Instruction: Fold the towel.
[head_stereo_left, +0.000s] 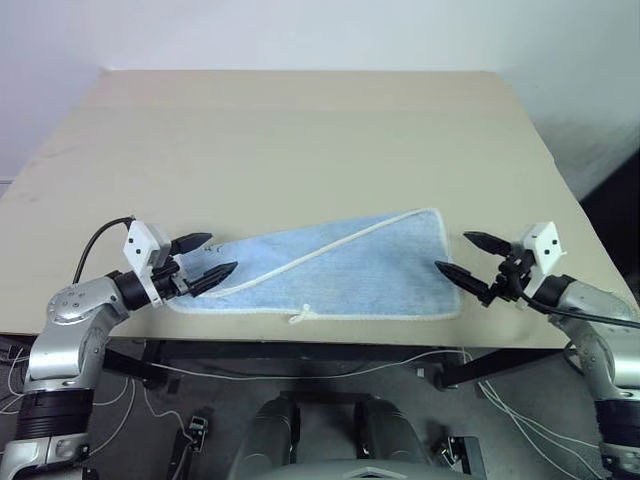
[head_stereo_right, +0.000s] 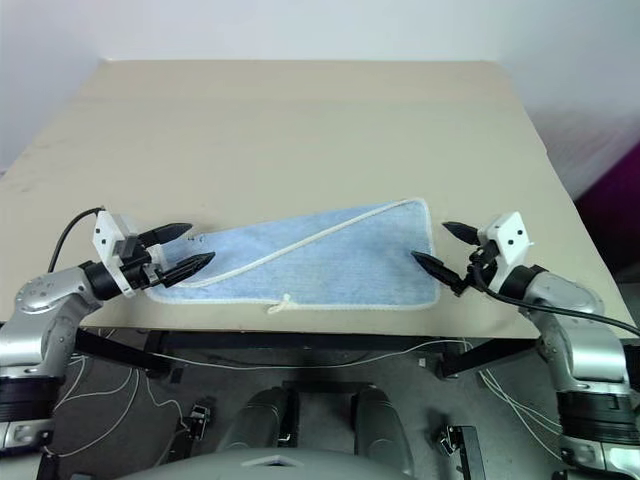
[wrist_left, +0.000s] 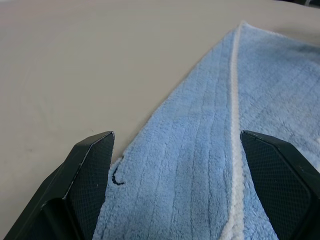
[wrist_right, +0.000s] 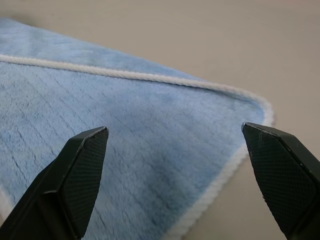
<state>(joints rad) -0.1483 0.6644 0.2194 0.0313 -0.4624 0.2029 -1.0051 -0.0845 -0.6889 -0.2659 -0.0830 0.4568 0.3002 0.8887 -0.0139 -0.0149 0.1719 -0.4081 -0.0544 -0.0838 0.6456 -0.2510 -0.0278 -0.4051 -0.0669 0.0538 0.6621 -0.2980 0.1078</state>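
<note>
- Towel (head_stereo_left: 340, 270) lay flat near the front edge of the table (head_stereo_left: 300, 130), between the two grippers. Light-blue terry, ribbed pile, whitish corded edging.
- Outline was a lopsided wedge: narrow at the left end, wide with a rounded corner at the right. One edging line ran diagonally across the top, so it looked folded over once, though the layers were hard to tell apart.
- Small white tag (head_stereo_left: 305, 314) stuck out at the front hem.
- Table top was matte beige, smooth, bare around the cloth.
- Left gripper (head_stereo_left: 203, 261) sat at the narrow end, black tapered fingers spread wide, holding nothing.
- Right gripper (head_stereo_left: 468, 256) sat just beside the wide end, fingers spread wide too, nothing between them. Finger pads (wrist_right: 82, 170) had a fine dimpled texture.
</note>
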